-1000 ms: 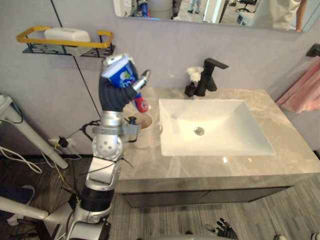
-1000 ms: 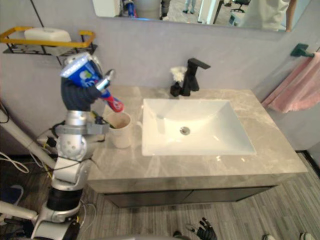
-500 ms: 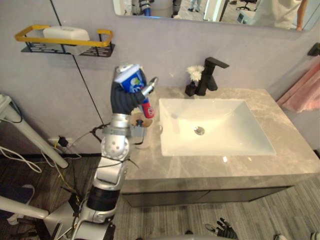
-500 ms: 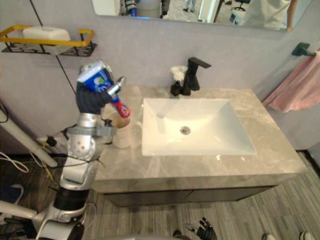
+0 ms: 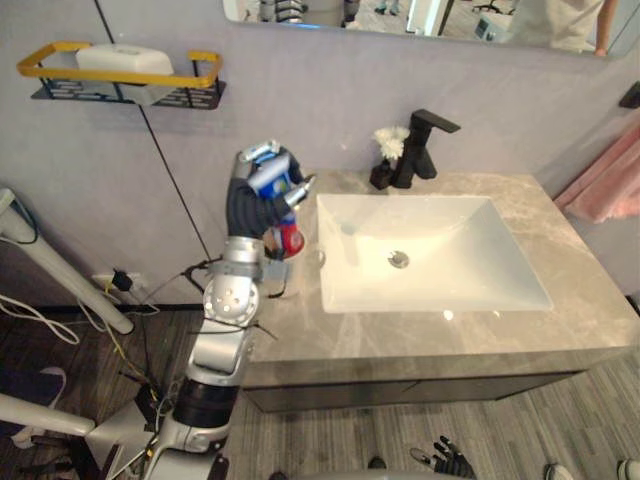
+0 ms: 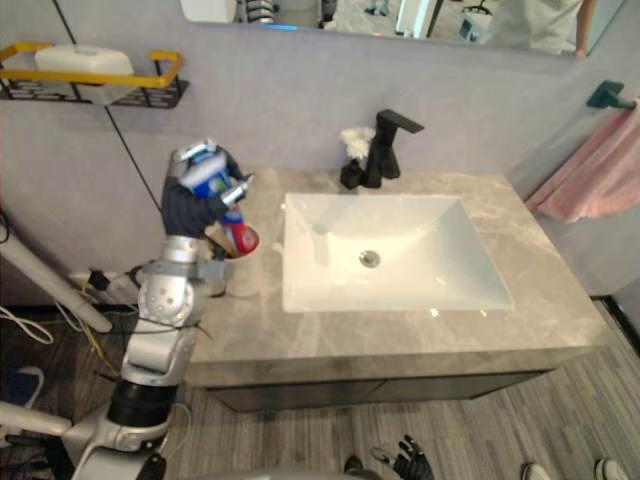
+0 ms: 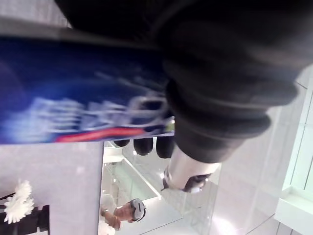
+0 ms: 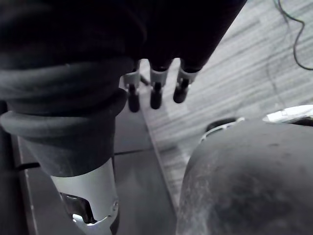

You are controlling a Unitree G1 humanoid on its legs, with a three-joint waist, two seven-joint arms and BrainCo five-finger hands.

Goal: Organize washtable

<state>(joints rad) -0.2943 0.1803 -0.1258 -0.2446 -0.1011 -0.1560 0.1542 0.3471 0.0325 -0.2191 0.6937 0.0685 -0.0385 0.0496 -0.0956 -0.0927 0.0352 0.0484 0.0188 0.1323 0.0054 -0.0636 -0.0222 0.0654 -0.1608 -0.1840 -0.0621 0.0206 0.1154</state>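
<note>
The left hand (image 5: 246, 206) is curled round the tube (image 5: 272, 178), which points red cap down into the cup (image 6: 240, 276) just under the hand. The tube looks light, soft and slick, so it is best gripped mid-body, not squeezed. The sink (image 5: 335, 300) rim lies close beside the hand, with little counter between. The right hand (image 8: 155, 89) hangs relaxed.

Left of the sink (image 5: 430, 250), I see the cup (image 6: 242, 278) under my left hand (image 5: 250, 200) gripping the tube (image 5: 271, 177); tap (image 5: 420, 150) behind; counter (image 5: 590, 300) right lies free.
</note>
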